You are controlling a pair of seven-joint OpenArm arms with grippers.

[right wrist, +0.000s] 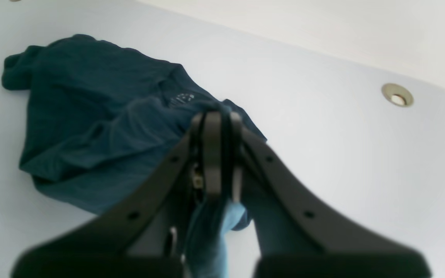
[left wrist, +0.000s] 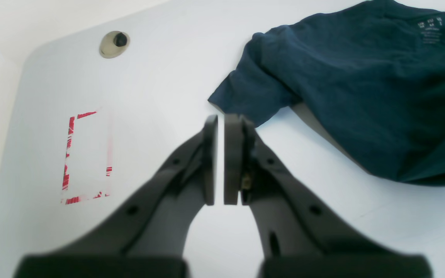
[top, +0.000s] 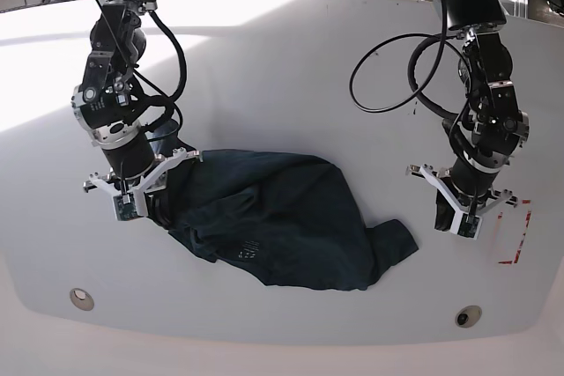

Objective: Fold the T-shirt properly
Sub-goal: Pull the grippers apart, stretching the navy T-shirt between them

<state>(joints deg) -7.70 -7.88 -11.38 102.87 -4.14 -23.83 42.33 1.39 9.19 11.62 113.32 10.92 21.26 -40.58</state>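
The dark navy T-shirt lies crumpled in a heap on the white table, with one sleeve spread toward my left gripper and the pale neck label facing up. My right gripper is shut on the T-shirt's edge, and a fold of the blue cloth hangs between its fingers. In the base view this right gripper stands at the heap's left end. My left gripper is shut with nothing in it, just short of the sleeve, and it hovers to the right of the shirt.
A rectangle of red tape marks lies on the table beside my left gripper, also seen in the base view as red tape marks. Round metal grommets sit near the table's front edge. Black cables loop off the left arm.
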